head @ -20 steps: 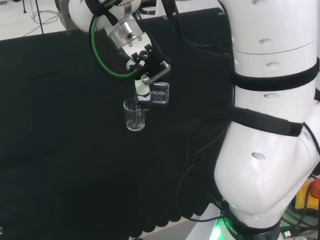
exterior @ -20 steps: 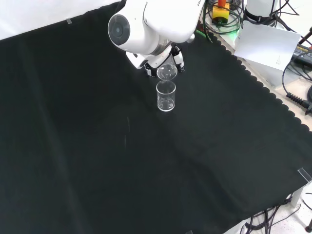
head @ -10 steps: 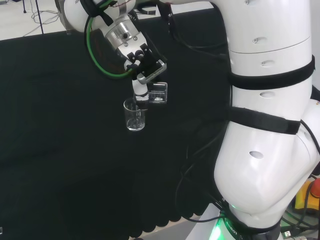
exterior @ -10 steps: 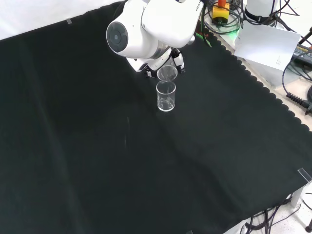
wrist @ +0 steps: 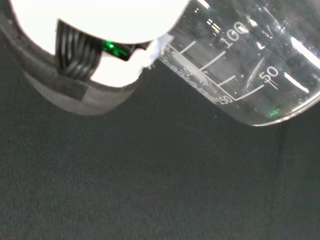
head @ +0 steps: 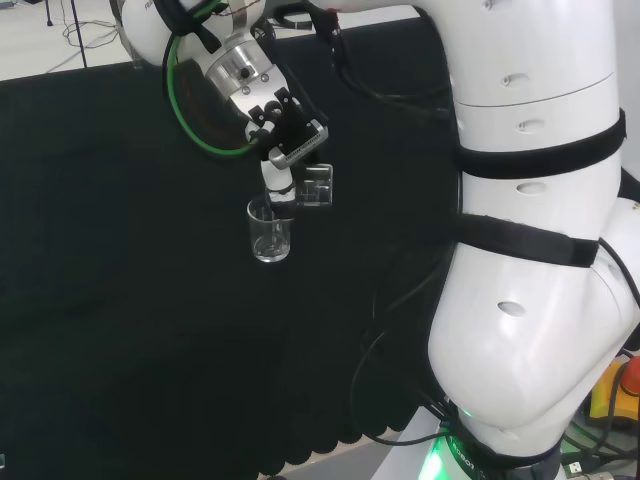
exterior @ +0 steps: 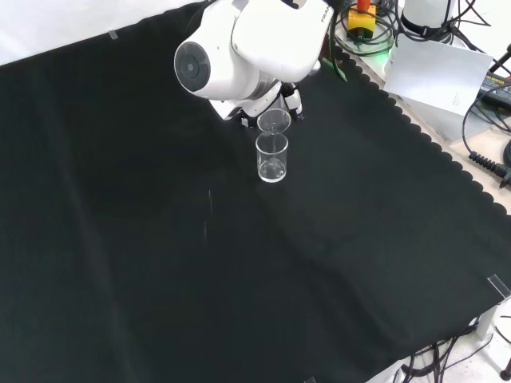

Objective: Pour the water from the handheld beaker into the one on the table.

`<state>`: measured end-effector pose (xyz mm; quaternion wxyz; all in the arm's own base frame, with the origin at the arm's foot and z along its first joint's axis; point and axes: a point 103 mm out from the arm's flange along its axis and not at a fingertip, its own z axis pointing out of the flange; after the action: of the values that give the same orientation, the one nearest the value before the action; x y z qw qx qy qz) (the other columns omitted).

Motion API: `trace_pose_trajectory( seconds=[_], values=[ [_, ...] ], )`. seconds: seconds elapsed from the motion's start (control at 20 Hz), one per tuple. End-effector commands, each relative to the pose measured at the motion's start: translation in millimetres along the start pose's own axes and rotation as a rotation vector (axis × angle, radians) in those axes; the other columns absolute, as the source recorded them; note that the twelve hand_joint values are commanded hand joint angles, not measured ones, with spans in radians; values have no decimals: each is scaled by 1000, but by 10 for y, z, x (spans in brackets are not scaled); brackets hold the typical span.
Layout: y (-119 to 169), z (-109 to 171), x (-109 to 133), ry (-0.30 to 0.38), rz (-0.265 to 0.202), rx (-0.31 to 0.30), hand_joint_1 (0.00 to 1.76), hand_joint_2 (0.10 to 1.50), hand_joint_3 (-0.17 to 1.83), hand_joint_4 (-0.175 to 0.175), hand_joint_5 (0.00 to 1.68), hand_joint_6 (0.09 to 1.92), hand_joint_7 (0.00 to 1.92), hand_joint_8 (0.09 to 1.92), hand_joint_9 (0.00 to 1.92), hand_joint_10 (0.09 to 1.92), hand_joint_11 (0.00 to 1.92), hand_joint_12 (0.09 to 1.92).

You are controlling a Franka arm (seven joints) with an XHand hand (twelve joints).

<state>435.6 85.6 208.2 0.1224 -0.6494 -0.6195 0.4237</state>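
Clear, seemingly glass beakers (head: 271, 232), matt black cloth (exterior: 239, 279)

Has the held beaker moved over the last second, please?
Barely. In the head view the held beaker has shifted slightly left against the standing beaker, which has stayed put on the cloth.

In the head view the hand (head: 285, 140) is almost still, and the handheld beaker (head: 314, 186) is too, staying beside the standing beaker (head: 270, 231). The handheld beaker's tilt is slowly deepening. In the front view the big white link (exterior: 239, 48) is rotating, its round grey cap sliding downward, while the handheld beaker (exterior: 274, 120) is staying almost in place.
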Motion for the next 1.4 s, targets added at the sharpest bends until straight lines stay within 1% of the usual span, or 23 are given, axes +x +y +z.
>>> trace_pose_trajectory(
  seconds=[0.05,1.0,1.05,1.35,1.4],
  values=[
    [-13,-8,19,-16,13,12,1543,652,517,-175,1311,453,1449,445,1645,87,1170,705],
    [-41,-41,108,-58,24,39,1543,650,519,-175,1313,452,1450,441,1645,87,1173,705],
    [-48,-50,123,-62,29,40,1543,650,520,-175,1313,452,1450,441,1645,87,1173,705],
    [-45,-54,89,-55,25,38,1544,650,520,-175,1313,451,1450,440,1644,87,1173,706],
    [-52,-63,103,-60,30,37,1544,649,520,-175,1313,451,1450,440,1644,87,1174,706]
  ],
)
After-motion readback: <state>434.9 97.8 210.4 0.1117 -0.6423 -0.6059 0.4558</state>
